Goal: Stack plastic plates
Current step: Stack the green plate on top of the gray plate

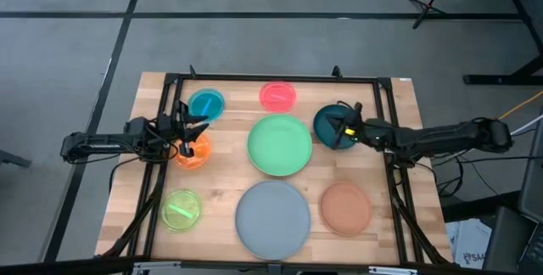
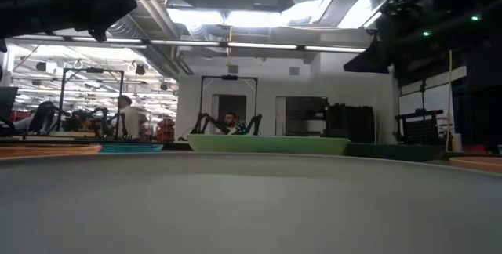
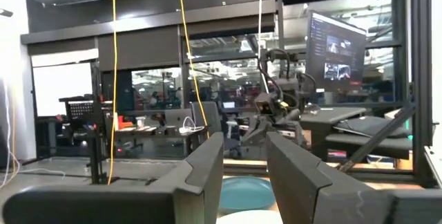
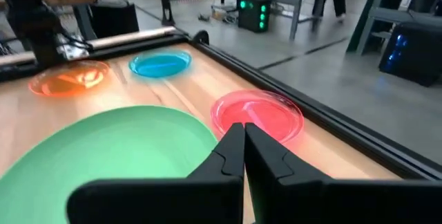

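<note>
left claw (image 1: 188,137) – spread over orange plate (image 1: 193,154) | right claw (image 1: 346,131) – pressed together above dark teal plate (image 1: 333,127) | tip: descend level, pinch the rim squarely

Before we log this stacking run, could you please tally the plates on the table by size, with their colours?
Large plates: 2, light green plate and grey plate.
Medium plates: 2, dark teal plate and terracotta plate.
Small plates: 4, blue plate, pink plate, orange plate and lime plate.
Total: 8 plates, none stacked.
</note>
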